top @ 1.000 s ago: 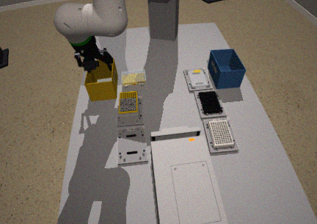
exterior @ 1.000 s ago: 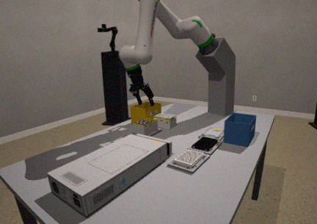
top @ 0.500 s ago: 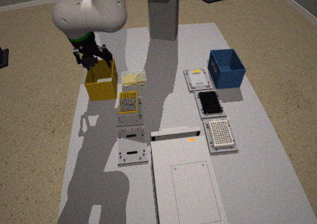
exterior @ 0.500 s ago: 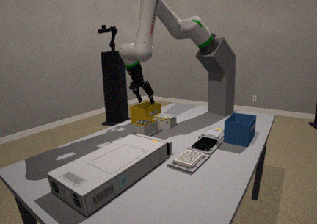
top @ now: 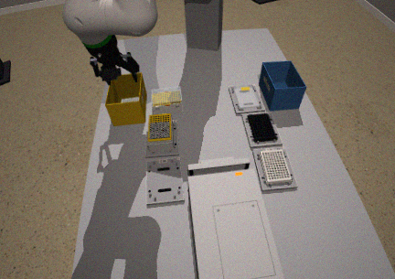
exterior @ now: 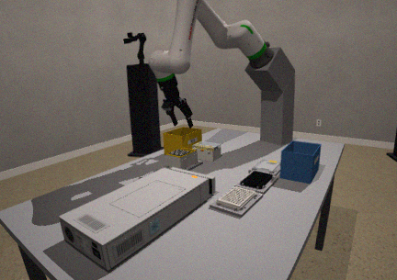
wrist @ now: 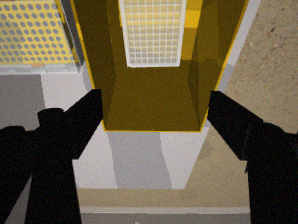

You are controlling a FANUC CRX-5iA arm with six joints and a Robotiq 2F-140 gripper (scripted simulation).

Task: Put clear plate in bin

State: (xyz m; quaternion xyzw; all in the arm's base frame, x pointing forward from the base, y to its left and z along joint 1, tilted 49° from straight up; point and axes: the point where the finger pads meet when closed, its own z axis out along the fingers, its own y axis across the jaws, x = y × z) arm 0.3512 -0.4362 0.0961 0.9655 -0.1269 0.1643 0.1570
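Observation:
The yellow waste bin W1 (top: 126, 97) stands upright at the bench's far left corner; it also shows in the exterior view (exterior: 182, 140). In the wrist view the clear plate (wrist: 152, 32) lies flat on the floor of the bin (wrist: 155, 75). My gripper (top: 116, 74) hovers just above the bin's outer rim, also seen in the exterior view (exterior: 182, 120). Its fingers stand open, one on each side of the bin's opening, with nothing between them.
A yellow-lidded box (top: 166, 97) and a yellow tip rack (top: 160, 126) sit right beside the bin. An empty nest (top: 165, 188) lies nearer. A large grey instrument (top: 230, 216) fills the front. Three plates in nests (top: 261, 127) and a blue bin (top: 282, 84) stand at the right.

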